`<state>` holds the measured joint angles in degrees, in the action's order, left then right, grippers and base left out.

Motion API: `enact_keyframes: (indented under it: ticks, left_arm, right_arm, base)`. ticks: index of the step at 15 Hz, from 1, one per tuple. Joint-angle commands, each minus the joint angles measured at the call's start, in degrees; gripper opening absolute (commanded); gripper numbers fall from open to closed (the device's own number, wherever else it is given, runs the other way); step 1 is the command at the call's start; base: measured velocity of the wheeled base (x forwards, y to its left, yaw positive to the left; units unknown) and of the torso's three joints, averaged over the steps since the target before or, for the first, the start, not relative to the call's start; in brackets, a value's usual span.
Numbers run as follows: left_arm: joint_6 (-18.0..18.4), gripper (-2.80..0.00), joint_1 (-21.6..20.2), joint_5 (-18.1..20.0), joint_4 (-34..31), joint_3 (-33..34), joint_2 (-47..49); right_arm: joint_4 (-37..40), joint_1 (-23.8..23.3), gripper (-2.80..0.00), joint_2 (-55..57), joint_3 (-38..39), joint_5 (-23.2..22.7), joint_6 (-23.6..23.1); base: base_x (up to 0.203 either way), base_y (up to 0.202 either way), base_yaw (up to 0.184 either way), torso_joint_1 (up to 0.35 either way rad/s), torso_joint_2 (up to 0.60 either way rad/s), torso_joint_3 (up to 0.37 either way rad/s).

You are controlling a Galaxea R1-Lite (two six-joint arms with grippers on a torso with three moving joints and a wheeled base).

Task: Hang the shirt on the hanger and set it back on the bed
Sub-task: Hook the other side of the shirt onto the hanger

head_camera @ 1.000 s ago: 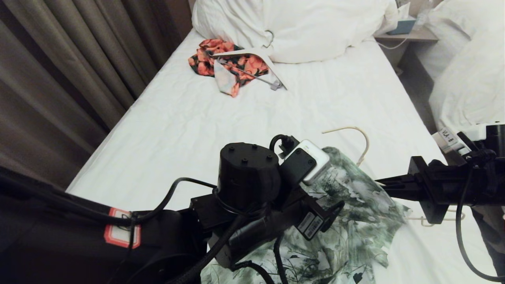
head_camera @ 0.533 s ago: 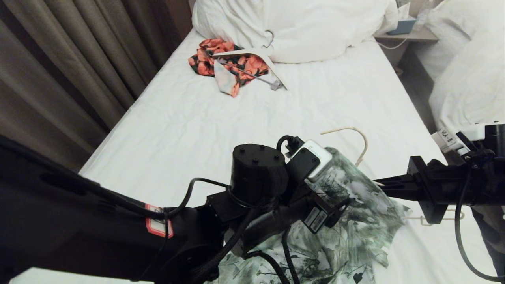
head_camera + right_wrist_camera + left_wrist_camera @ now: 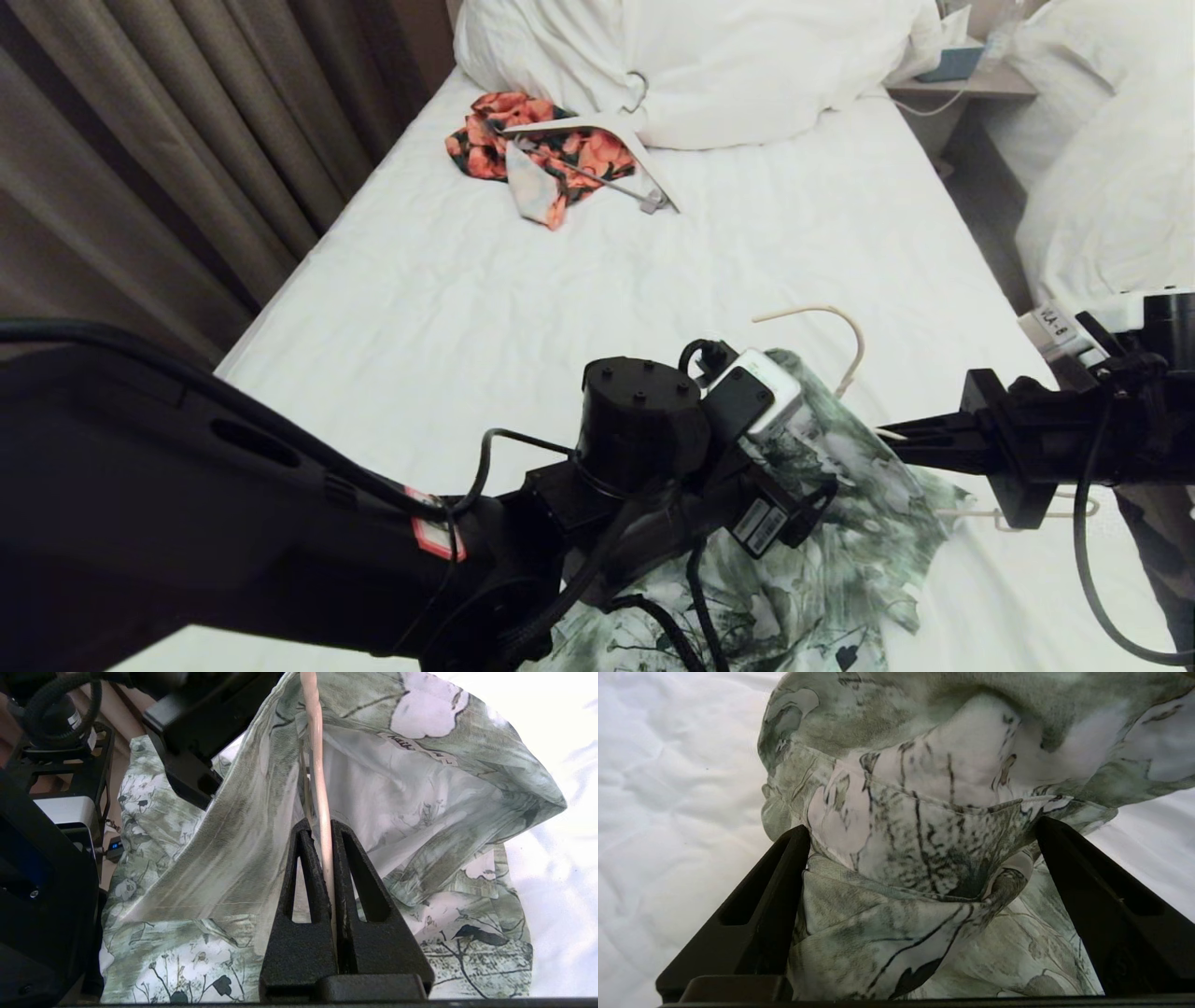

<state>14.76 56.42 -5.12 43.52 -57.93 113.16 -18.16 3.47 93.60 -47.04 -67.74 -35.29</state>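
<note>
Right gripper (image 3: pixel 327 830) fingers pinch the hanger (image 3: pixel 317 765) inside the shirt (image 3: pixel 840 523), lower right on the bed (image 3: pixel 560 280); left gripper (image 3: pixel 920 858) fingers spread around a fold (best closed gently, drawing cloth over the wire)

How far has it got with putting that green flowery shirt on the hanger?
Partly there. The hanger already reaches inside the shirt, with its hook poking out the top. The right gripper is shut on the hanger's wire, and the left gripper sits open around a fold of cloth. Left to do: settle the shirt on the hanger and lay it on the bed.
</note>
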Motion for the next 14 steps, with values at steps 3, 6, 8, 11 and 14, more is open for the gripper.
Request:
enact_keyframes:
  ticks: [3, 6, 8, 11, 14]
  left_arm:
    - [0.09, 0.00, 0.10, -0.06, 0.25, -0.46, 1.37]
    - [0.09, 0.00, 0.10, -0.07, 0.25, -0.34, 1.28]
    - [0.09, -2.80, 0.10, -0.09, 0.25, -0.34, 1.28]
    - [0.09, -2.80, 0.10, -0.15, 0.25, -0.25, 1.28]
    - [0.00, -2.80, 0.10, -0.19, 0.32, 0.10, 1.12]
  right_arm:
    - [-0.12, 0.04, -2.80, 0.18, -0.07, -0.37, -0.22]
    - [-2.31, 0.04, -2.80, 1.21, 0.02, -0.37, -0.10]
    - [-3.37, 0.04, -2.80, 1.94, 0.29, -0.46, -0.04]
    - [-3.37, 0.04, -2.80, 2.03, 0.46, -0.46, -0.04]
    - [-3.46, 0.13, -2.80, 1.94, 0.55, -0.46, -0.26]
  base:
    - [0.000, 0.000, 0.000, 0.000, 0.00, 0.000]
    - [0.000, 0.000, 0.000, 0.000, 0.00, 0.000]
    - [0.000, 0.000, 0.000, 0.000, 0.00, 0.000]
    - [0.000, 0.000, 0.000, 0.000, 0.00, 0.000]
    - [0.000, 0.000, 0.000, 0.000, 0.00, 0.000]
